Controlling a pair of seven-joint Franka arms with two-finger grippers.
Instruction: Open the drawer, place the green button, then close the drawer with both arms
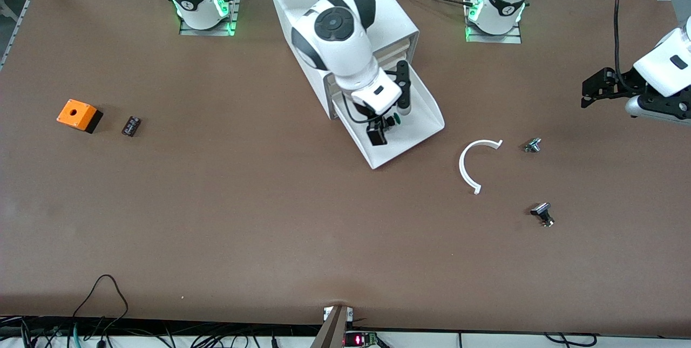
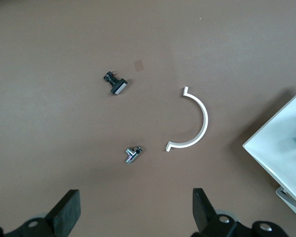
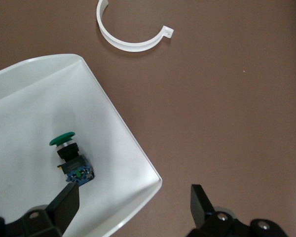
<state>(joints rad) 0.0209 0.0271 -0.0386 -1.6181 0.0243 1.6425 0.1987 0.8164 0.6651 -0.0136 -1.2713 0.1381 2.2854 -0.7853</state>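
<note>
The drawer (image 1: 418, 121), the lowest one of the white cabinet (image 1: 388, 19), stands pulled out toward the front camera. The button (image 1: 395, 119) lies on its side in the tray, green cap and dark blue body plain in the right wrist view (image 3: 69, 155). My right gripper (image 1: 383, 129) hangs open over the drawer's front corner (image 3: 133, 202); both fingers are well above the button, not gripping it. My left gripper (image 1: 591, 91) waits open above the table at the left arm's end (image 2: 135, 210), holding nothing.
A white C-shaped ring (image 1: 475, 164) lies beside the drawer toward the left arm's end, with two black-and-silver parts (image 1: 532, 145) (image 1: 542, 213) past it. An orange box (image 1: 78, 115) and a small dark part (image 1: 131, 125) lie toward the right arm's end.
</note>
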